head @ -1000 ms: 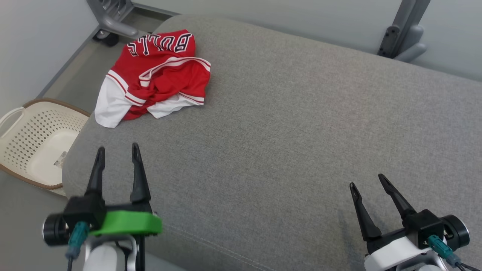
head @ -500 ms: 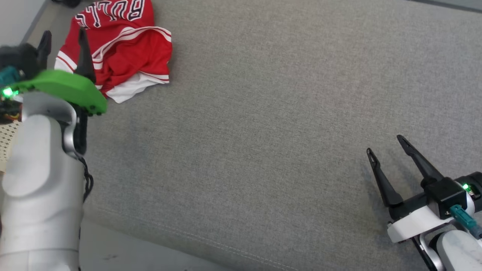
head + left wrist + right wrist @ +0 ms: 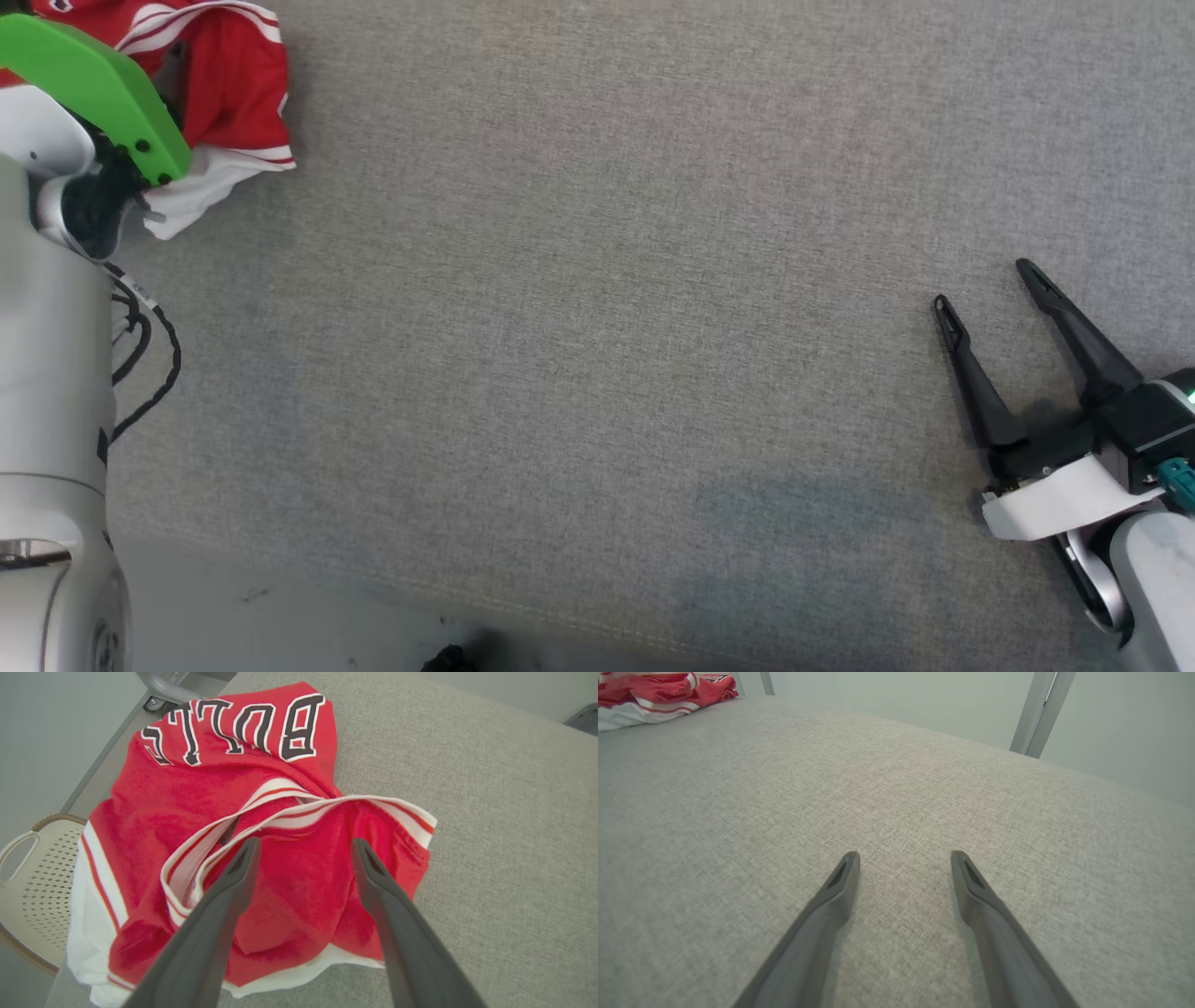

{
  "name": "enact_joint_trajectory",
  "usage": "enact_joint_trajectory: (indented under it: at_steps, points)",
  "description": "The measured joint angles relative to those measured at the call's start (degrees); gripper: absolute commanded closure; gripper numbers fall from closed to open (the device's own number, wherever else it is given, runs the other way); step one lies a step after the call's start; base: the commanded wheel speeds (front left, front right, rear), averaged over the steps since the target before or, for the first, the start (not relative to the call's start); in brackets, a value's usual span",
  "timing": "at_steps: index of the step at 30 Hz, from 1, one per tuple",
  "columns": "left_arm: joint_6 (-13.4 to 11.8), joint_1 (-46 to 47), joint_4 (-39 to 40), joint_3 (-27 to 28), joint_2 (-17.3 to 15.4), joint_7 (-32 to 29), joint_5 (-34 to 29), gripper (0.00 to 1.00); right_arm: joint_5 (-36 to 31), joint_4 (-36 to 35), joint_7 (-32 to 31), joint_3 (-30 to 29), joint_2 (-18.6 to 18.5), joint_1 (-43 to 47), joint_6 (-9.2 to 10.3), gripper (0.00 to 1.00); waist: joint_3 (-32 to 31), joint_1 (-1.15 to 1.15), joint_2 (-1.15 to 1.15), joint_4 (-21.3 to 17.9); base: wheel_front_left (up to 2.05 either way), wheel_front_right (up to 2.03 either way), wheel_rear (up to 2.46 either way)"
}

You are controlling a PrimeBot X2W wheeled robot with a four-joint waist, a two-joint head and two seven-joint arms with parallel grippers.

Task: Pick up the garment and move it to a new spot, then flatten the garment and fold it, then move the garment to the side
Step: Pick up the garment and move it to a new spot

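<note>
1. While the garment (image 3: 210, 788) is lying crumpled at the far left corner of the grey padded surface (image 3: 597, 280), no stage of the task is showing as complete. The red and white jersey is sitting bunched, with its lettered panel at the far side and a white hem trailing toward the near edge. A pale perforated basket (image 3: 32, 877) is standing on the floor just beyond the surface's left edge.
2. The left gripper (image 3: 304, 844) is hanging directly over the bunched red cloth, with its fingers spread apart and nothing clamped between them. Whether the tips are touching the fabric cannot be told. Judged from this, the pickup stage is only beginning.
3. The middle of the padded surface is lying bare and is offering room for the new spot.
4. The right gripper (image 3: 983, 285) is sitting low over the surface at the far right, fingers apart and holding nothing, well apart from the garment.
5. Stages remaining, as a judgement: gripping and lifting the garment, moving it to the new spot, flattening it, folding it, and moving it to the side.
</note>
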State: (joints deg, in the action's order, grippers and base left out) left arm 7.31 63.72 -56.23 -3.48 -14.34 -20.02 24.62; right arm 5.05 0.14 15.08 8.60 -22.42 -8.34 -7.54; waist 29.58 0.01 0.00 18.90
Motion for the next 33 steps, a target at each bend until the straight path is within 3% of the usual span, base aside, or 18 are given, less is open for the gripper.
enact_joint_trajectory:
  at_steps: [8, 17, 18, 19, 20, 23, 24, 33]
  points:
    - [0.1, 3.6, -5.6, -2.0, -1.9, -6.6, 3.5, 0.00, 0.7, -1.5, 0.2, -0.9, 0.8, -2.6, -0.01, 0.00, 4.4, -0.01, 0.00, -3.2, 0.00, 0.00, 0.00]
    - [0.1, 4.1, -7.6, -4.1, -4.8, -6.0, 5.1, 0.00, 1.0, -2.6, 0.5, -1.9, 1.5, -3.7, -0.02, 0.00, 7.4, -0.01, 0.00, -6.4, 0.00, 0.00, 0.00]
    - [0.1, 4.1, -7.7, -4.5, -5.0, -5.6, 5.2, 0.76, 1.0, -2.6, 0.6, -1.9, 1.6, -3.8, -0.02, 0.00, 7.6, -0.01, 0.00, -6.6, 0.00, 0.00, 0.00]
    - [0.1, 4.1, -7.6, -4.9, -5.1, -4.9, 5.2, 0.76, 1.0, -2.6, 0.6, -1.9, 1.7, -3.9, -0.02, 0.00, 7.7, -0.01, 0.00, -6.7, 0.00, 0.00, 0.00]
    - [0.1, 4.0, -7.5, -5.1, -5.1, -3.9, 5.4, 1.00, 1.0, -2.6, 0.6, -1.9, 1.8, -4.0, -0.02, 0.00, 7.8, -0.01, 0.00, -6.9, 0.00, 0.00, 0.00]
    - [0.1, 2.7, -6.2, -5.8, -5.2, 3.8, 5.6, 1.00, 1.0, -2.2, 0.6, -1.9, 2.4, -4.3, -0.02, 0.00, 7.3, -0.01, 0.00, -6.9, 0.00, 0.00, 0.00]
    - [0.1, 1.5, -5.6, -6.7, -5.6, 10.3, 4.5, 1.00, 1.0, -1.4, 0.6, -1.7, 2.8, -4.5, -0.01, 0.00, 6.7, -0.01, 0.00, -6.8, 0.00, 0.00, 0.00]
    - [0.1, -2.4, -1.8, -10.1, -7.0, 31.5, 3.0, 1.00, 1.8, 2.5, 0.1, 0.2, 7.2, -4.1, 0.05, 0.00, 1.5, -0.01, 0.00, -7.2, 0.00, 0.00, 0.00]
